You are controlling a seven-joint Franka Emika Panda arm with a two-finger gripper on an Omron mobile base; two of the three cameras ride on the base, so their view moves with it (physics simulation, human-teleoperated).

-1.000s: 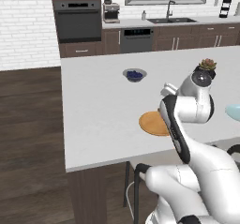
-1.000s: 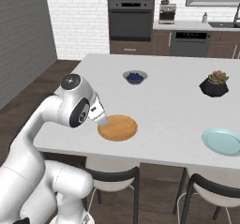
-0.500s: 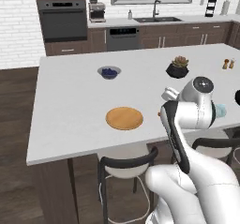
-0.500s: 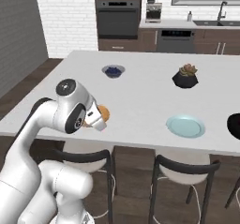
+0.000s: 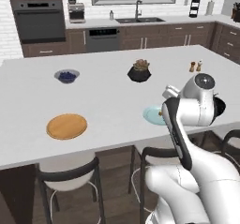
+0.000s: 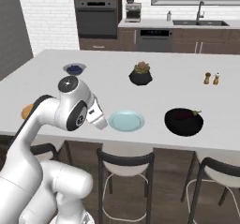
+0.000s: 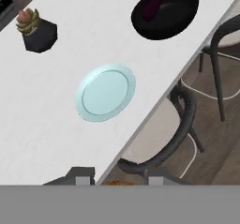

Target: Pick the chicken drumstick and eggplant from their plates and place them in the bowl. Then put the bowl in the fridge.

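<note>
Desk: a long white kitchen island desk (image 5: 108, 96), with dark stools tucked under its near edge.
Wooden plate: the flat round tan-orange plate (image 5: 67, 126) lies bare toward the desk's left end, well apart from the other dishes.
Teal plate: the glossy pale teal-blue round plate (image 7: 105, 92) sits bare near the desk's front edge, between the wooden plate and the bowl.
Bowl: the wide shallow black bowl (image 6: 183, 121) rests on the desk just beside the teal plate, close to the edge.
Eggplant: the small glossy dark purple eggplant (image 7: 153, 4) lies inside the black bowl, green stem cap toward the rim.
Drumstick: a sliver of golden-orange chicken drumstick (image 7: 117, 182) shows between the two dark fingers (image 7: 83, 176) (mostly hidden at the hand view's bottom).
Fingers: closed on the drumstick, held off the desk's front edge, short of the teal plate.
Other: a black faceted plant pot (image 5: 139, 71), a small grey bowl of blueberries (image 5: 67, 75).
</note>
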